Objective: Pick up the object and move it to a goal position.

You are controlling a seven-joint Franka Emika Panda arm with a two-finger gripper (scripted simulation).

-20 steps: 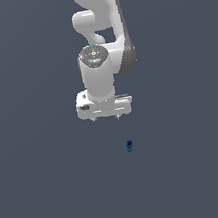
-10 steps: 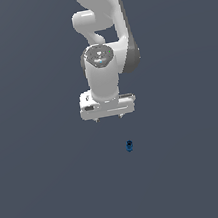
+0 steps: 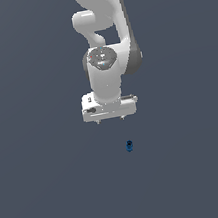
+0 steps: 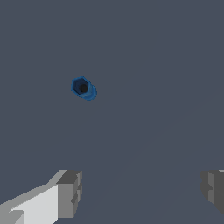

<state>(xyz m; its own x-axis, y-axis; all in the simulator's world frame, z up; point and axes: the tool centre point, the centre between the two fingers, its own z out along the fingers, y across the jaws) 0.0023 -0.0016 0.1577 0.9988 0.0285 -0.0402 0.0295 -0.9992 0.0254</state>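
The object (image 3: 129,146) is a tiny dark-blue blob with a darker spot, lying on the grey floor. It also shows in the wrist view (image 4: 83,88). My white gripper (image 3: 111,119) hangs above and behind the object, a little toward the exterior view's left of it, and does not touch it. Its two short fingertips (image 3: 98,121) point down and stand wide apart. In the wrist view the gripper (image 4: 142,192) is open and empty, with one grey pad (image 4: 70,193) and the other at the frame's edge.
Plain dark grey floor (image 3: 54,191) all around. The white arm (image 3: 101,26) rises behind the gripper.
The gripper has shifted slightly toward the exterior view's right and a little down. The object has not moved.
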